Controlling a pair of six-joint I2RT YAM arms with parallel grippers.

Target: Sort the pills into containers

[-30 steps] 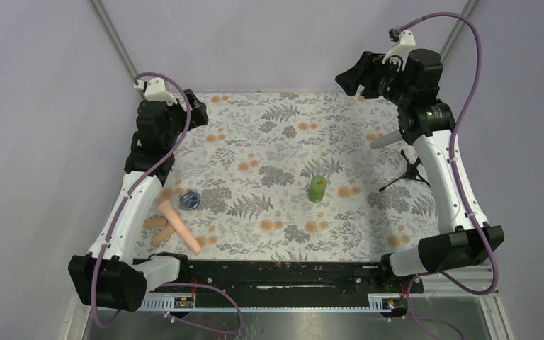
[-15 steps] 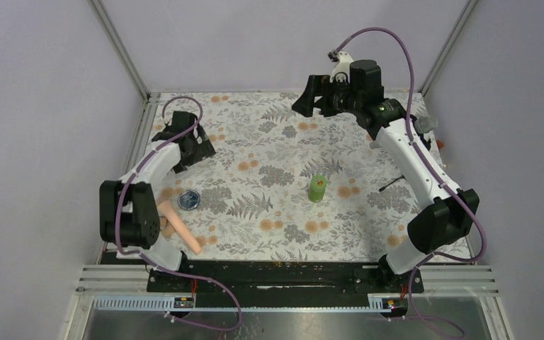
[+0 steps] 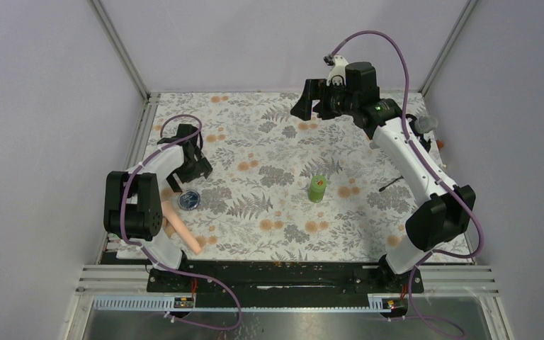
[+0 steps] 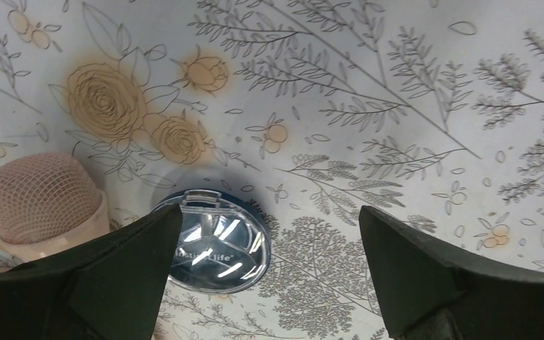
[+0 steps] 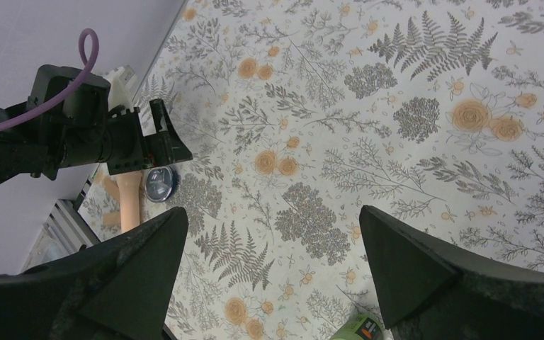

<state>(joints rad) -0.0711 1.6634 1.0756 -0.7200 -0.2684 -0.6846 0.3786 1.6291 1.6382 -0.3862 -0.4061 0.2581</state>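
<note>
Glossy dark-blue jar, seemingly plastic; rough mesh-textured peach rod; matt floral table covering.

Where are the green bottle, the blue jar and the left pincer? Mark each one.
green bottle [image 3: 316,189]: top external view, middle of its side.
blue jar [image 4: 218,242]: left wrist view, centre of its shiny top.
left pincer [image 4: 269,216]: left wrist view, midway between its open fingertips.

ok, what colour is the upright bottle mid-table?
The bottle is bright green. It shows best in the top external view.
</note>
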